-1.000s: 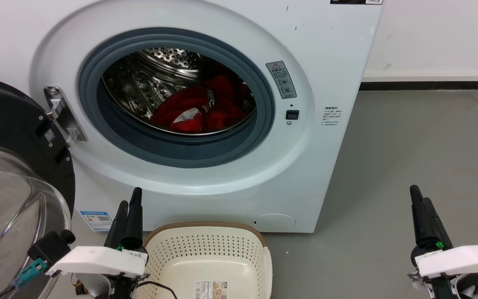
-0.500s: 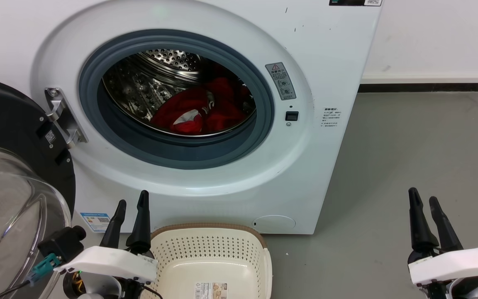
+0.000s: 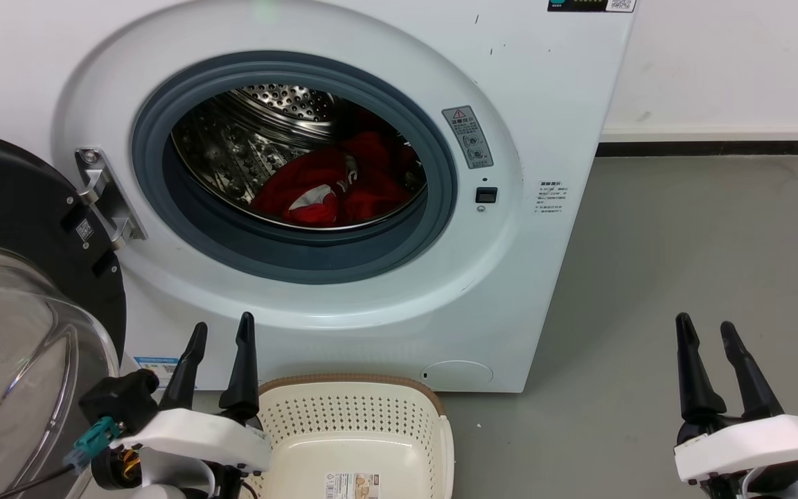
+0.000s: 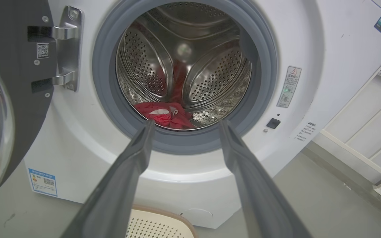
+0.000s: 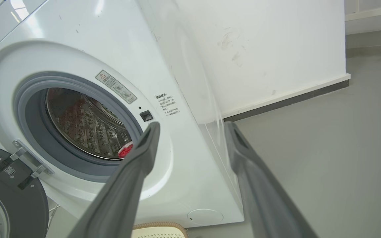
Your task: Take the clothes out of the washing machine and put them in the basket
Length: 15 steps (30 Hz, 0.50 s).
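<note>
Clothes point(image 3: 330, 184) lie in a red heap with a flash of white trim at the bottom of the steel drum point(image 3: 246, 138), inside the washing machine point(image 3: 371, 333), all of it behind the grey gasket point(image 3: 288, 256) that rings the opening. The door point(image 3: 18, 208), black-rimmed with a bulging glass bowl, hangs swung out to the left on its metal hinge point(image 3: 104, 194). On the grey floor point(image 3: 683, 242), near the robot and just in front of the machine's lower panel, sits the basket point(image 3: 343, 416), cream and perforated with a brown rim, a paper label point(image 3: 352, 483) showing on its bare bottom. The left tool point(image 3: 222, 322) hangs by the basket's left edge, its two dark fingers point(image 3: 242, 360) spread wide and empty, pointing toward the porthole. From its own wrist camera those fingers frame the lower lip of the opening and the red heap beyond. The right tool point(image 3: 703, 322) hangs well off to the right, over the floor beside the machine's right corner, likewise gaping wide and holding nothing. A warning sticker point(image 3: 467, 136) sits just right of the porthole, and a white wall point(image 3: 717, 62) with a dark skirting runs along the far side.
</note>
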{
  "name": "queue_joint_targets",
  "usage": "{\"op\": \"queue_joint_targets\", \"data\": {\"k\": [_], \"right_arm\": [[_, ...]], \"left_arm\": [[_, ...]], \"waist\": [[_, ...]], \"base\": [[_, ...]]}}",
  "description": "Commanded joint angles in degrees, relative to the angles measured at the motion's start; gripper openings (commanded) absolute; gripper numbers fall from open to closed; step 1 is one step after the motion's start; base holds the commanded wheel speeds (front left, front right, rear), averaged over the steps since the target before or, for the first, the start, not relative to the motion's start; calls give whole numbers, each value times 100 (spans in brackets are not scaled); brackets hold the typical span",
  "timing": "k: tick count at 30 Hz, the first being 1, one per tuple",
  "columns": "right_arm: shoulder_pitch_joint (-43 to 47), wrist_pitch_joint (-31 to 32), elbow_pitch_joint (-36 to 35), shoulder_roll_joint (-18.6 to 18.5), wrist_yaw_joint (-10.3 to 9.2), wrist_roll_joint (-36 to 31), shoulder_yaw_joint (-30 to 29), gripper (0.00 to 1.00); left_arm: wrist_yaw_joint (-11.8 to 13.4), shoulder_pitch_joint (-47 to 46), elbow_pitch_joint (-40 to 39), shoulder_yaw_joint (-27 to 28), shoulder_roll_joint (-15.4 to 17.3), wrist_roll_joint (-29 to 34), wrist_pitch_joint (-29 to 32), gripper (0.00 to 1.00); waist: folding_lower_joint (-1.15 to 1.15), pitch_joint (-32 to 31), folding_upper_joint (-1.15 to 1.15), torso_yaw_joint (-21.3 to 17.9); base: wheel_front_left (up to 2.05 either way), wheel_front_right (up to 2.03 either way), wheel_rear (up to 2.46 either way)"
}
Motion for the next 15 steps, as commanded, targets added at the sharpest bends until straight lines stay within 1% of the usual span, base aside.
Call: {"op": "queue_joint_targets", "data": {"k": [1, 15], "right_arm": [[34, -61, -115, -7, 0, -179, 19, 100], [113, -146, -261, -6, 0, -1032, 133, 100]], "left_arm": [[36, -52, -86, -28, 50, 181, -66, 100], [220, -3, -81, -166, 93, 922, -265, 100]], "waist": [[0, 1, 0, 2], [0, 2, 0, 27]], "base": [[0, 0, 0], [0, 0, 0]]}}
